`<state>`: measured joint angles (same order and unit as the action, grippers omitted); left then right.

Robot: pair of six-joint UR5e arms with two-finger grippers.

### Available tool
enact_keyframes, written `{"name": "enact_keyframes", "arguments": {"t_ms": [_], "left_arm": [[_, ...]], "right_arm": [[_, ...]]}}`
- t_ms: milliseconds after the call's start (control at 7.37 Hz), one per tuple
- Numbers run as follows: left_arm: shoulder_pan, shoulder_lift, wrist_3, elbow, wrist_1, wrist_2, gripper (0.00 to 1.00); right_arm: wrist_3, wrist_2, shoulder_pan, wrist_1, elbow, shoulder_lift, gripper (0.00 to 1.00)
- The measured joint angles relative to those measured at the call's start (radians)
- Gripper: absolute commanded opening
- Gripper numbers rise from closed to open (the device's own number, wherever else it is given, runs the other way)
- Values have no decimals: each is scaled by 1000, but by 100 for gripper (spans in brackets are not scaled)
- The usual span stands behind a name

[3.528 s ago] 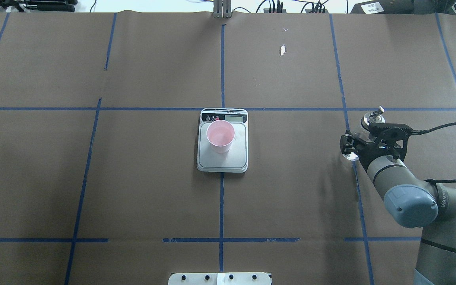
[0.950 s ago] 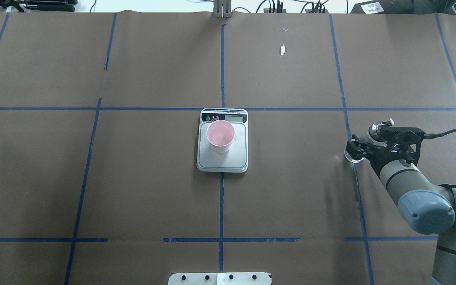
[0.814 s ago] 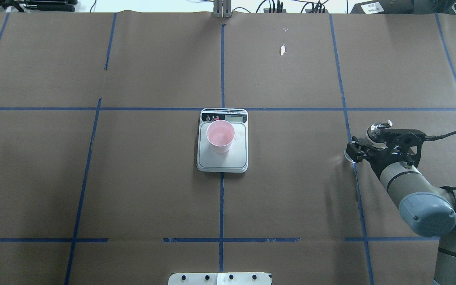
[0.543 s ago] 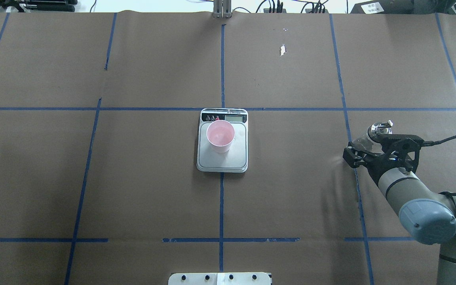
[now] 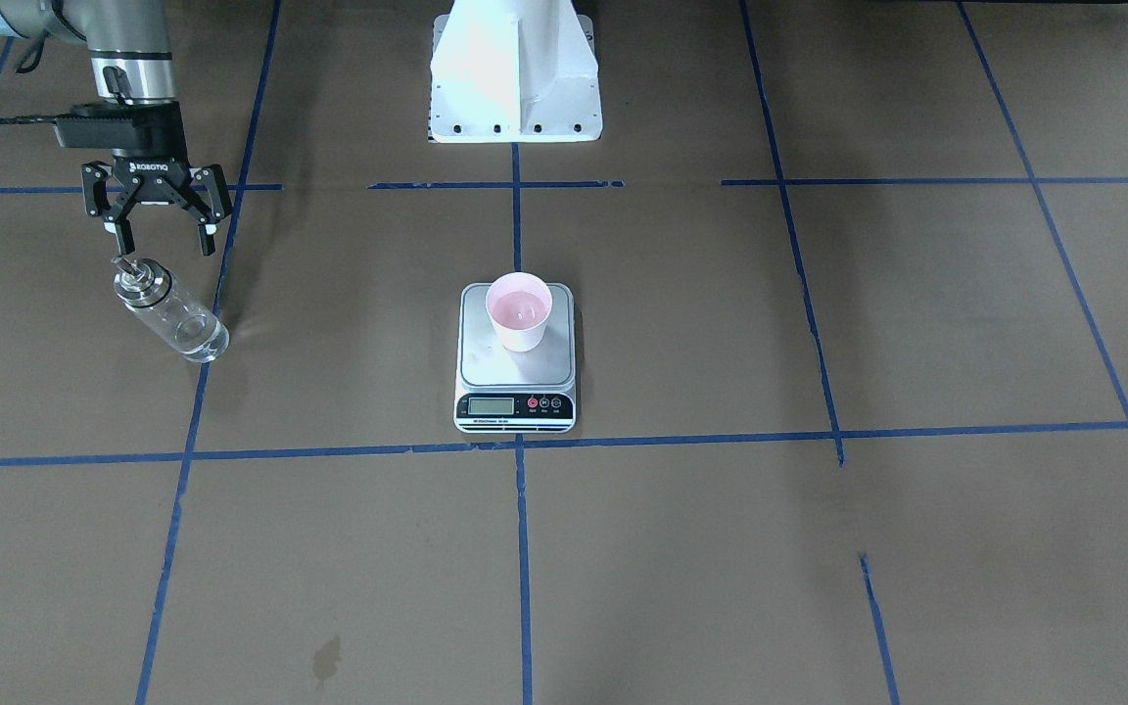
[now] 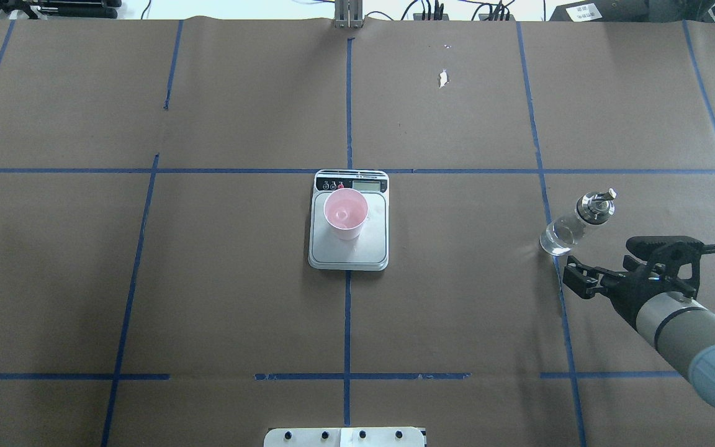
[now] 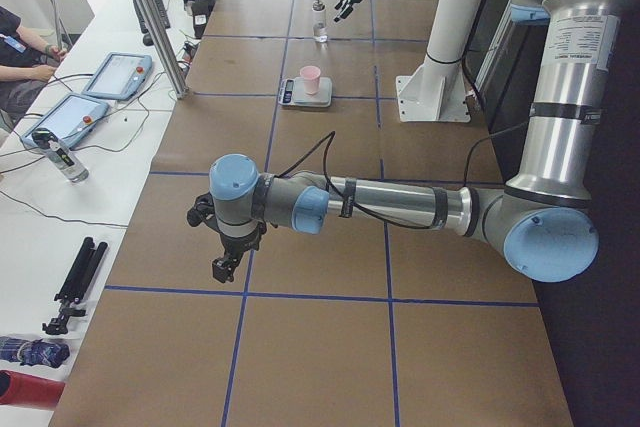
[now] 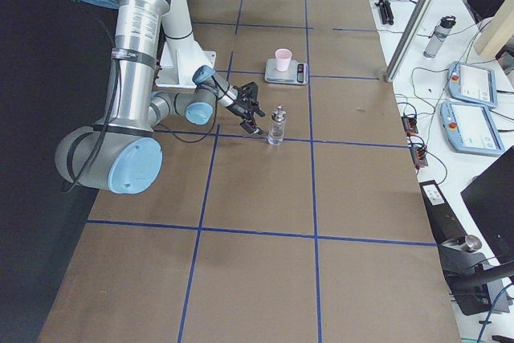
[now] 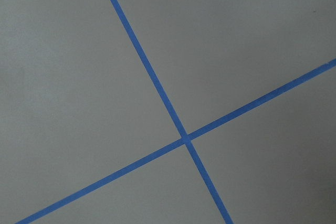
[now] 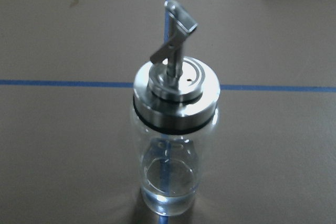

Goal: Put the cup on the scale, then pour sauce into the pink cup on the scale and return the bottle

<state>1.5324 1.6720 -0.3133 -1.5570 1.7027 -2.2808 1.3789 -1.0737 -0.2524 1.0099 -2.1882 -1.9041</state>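
The pink cup [image 5: 519, 311] [image 6: 346, 213] stands upright on the scale [image 5: 486, 367] [image 6: 367, 248] at the table's middle, with a faint glint of clear liquid at its bottom. The bottle [image 5: 167, 313] [image 6: 575, 223] stands upright on the table to the robot's right, with a little clear liquid in its base in the right wrist view [image 10: 173, 129]. My right gripper [image 5: 162, 243] [image 6: 602, 266] is open and empty, a short way behind the bottle on the robot's side. My left gripper [image 7: 225, 265] shows only in the exterior left view, low over the table's left end; it is open.
The white robot base [image 5: 515, 69] stands behind the scale. Blue tape lines [image 9: 184, 139] grid the brown table. An operators' bench with tablets [image 7: 120, 72] and a metal post [image 7: 150, 17] runs along the far edge.
The right gripper has opened, let go of the bottle and drawn back toward the robot. The bottle now stands free. The cup and scale have not moved.
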Motion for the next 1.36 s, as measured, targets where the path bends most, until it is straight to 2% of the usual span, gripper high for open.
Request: {"name": "enact_keyframes", "arguments": {"t_ms": [271, 543, 678, 814, 950, 1086, 1357], "left_arm": [[0, 0, -1, 0, 0, 1, 100], [1, -1, -1, 0, -1, 1, 100], [1, -1, -1, 0, -1, 1, 100], [1, -2, -1, 0, -1, 0, 100], [1, -2, -1, 0, -2, -1, 100], [1, -2, -1, 0, -2, -2, 100], [0, -2, -2, 0, -1, -1, 100]], "right_arm": [[-5, -169, -60, 39, -170, -85, 100], [-97, -434, -284, 95, -276, -95, 100], [-215, -616, -451, 106, -282, -93, 100], [-374, -800, -629, 113, -251, -89, 100], [-555, -945, -786, 117, -183, -81, 100], [-756, -1056, -920, 119, -85, -69, 100], [-1055, -1208, -1106, 156, 86, -30, 100]]}}
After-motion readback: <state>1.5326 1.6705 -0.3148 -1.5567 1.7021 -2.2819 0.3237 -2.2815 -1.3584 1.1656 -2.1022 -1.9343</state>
